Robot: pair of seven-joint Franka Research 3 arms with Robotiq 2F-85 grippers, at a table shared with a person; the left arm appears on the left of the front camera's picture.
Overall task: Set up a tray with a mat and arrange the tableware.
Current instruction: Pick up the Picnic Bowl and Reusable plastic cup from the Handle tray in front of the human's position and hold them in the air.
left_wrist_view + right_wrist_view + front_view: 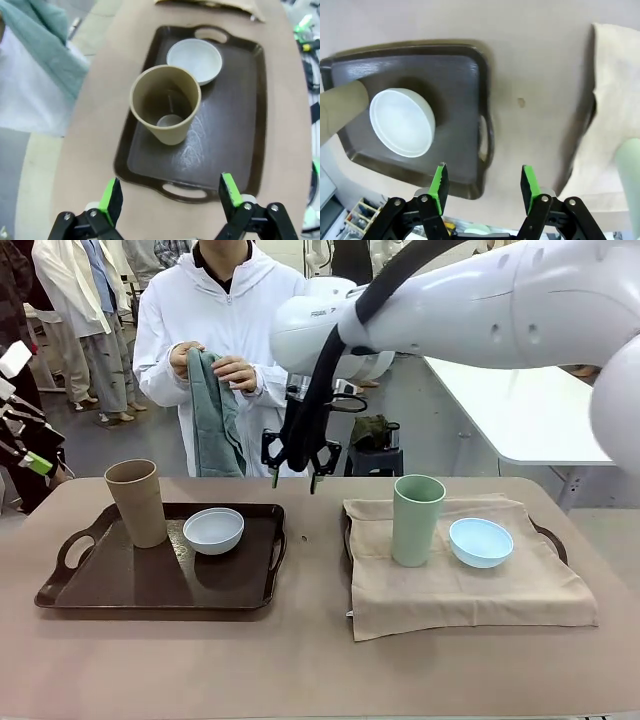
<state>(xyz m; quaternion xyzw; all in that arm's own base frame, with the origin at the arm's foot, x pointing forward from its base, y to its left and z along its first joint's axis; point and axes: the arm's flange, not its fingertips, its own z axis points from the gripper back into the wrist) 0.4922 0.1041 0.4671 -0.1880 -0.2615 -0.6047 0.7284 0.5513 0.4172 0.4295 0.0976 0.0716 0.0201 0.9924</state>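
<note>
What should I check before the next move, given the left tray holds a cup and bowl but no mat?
1. Right hand open, empty, above the table between the trays: ok.
2. Left hand open, empty: ok.
3. Mat on left tray: not ok; it is bare, and the tan cup and white bowl stand on it.
4. Right tray set: ok; beige mat, green cup and blue bowl upright.
5. Second mat on table: not ok; the person holds a grey-green cloth at the far side.
</note>
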